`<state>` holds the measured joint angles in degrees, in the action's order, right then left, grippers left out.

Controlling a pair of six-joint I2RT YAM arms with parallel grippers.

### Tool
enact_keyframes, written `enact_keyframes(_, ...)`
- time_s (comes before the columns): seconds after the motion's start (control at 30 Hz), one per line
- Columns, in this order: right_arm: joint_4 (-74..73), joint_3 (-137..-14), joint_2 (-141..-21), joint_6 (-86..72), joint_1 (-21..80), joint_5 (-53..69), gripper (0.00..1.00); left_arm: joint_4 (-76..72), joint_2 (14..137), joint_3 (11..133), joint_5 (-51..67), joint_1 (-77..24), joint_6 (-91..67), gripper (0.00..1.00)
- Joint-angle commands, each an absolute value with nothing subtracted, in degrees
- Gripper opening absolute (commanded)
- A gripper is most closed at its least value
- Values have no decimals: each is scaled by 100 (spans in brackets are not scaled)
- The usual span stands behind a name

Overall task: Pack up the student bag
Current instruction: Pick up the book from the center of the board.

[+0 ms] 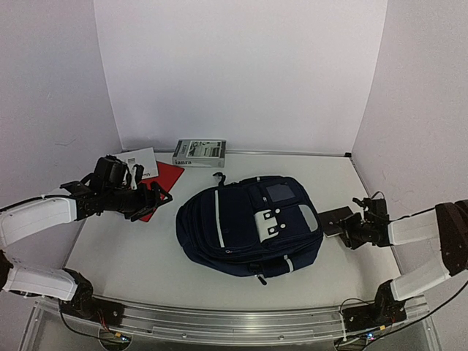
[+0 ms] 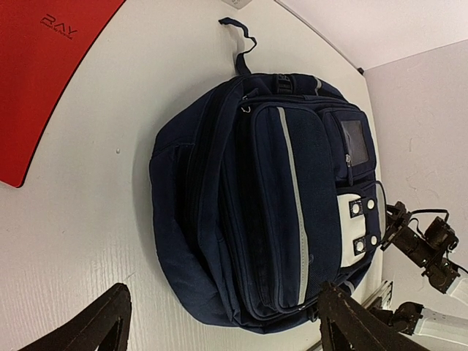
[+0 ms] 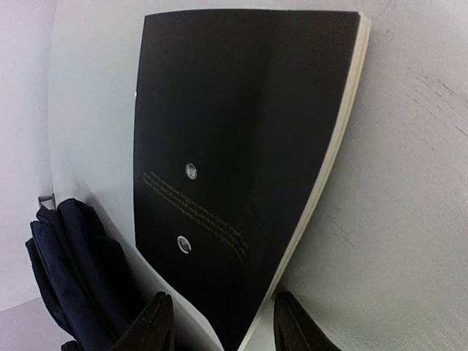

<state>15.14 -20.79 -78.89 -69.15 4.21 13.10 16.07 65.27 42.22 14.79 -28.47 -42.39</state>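
Note:
The navy student bag [image 1: 248,227] lies flat in the middle of the table, its grey buckled flap facing up [image 2: 358,227]. My left gripper [image 1: 152,199] hovers open to the left of the bag, above the red folder's edge. In the left wrist view its fingers [image 2: 223,322] stand wide apart above the bag's near end, with nothing between them. A thin black book [image 1: 335,219] lies just right of the bag. My right gripper [image 1: 351,230] is at the book's right side. In the right wrist view the book's [image 3: 241,146] near corner sits between its parted fingers [image 3: 219,322].
A red folder [image 1: 164,183] and a white booklet [image 1: 139,162] lie at the back left. A grey boxed book [image 1: 199,152] stands against the back wall. White walls close in on three sides. A metal rail [image 1: 234,322] runs along the near edge.

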Motion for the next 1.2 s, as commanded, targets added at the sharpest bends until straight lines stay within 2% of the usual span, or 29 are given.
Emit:
enact_keyframes(0.0,2048,-1984,-8229,-7043,391,1262,34,1561,6403,4256,1450,-2792,-4208,88)
enact_keyframes(0.17,2203,-2060,-8419,-7091,393,1247,22,1619,6400,4297,1435,-2778,-4193,88)
enact_keyframes(0.3,2341,-2072,-8505,-7131,390,1233,1,1689,6356,4313,1401,-2777,-4192,88)
enact_keyframes(0.33,2378,-2080,-8532,-7142,393,1223,0,1713,6332,4313,1382,-2770,-4193,88)
enact_keyframes(0.6,2616,-2144,-8446,-7124,391,1190,0,1932,6142,4354,1242,-2761,-4192,88)
enact_keyframes(0.93,1808,-2505,-6767,-6460,388,871,0,2122,6021,4543,1163,-2751,-4146,88)
enact_keyframes(1.17,1082,-3383,-6256,-5802,388,1399,0,2112,6046,4621,1221,-2751,-4137,88)
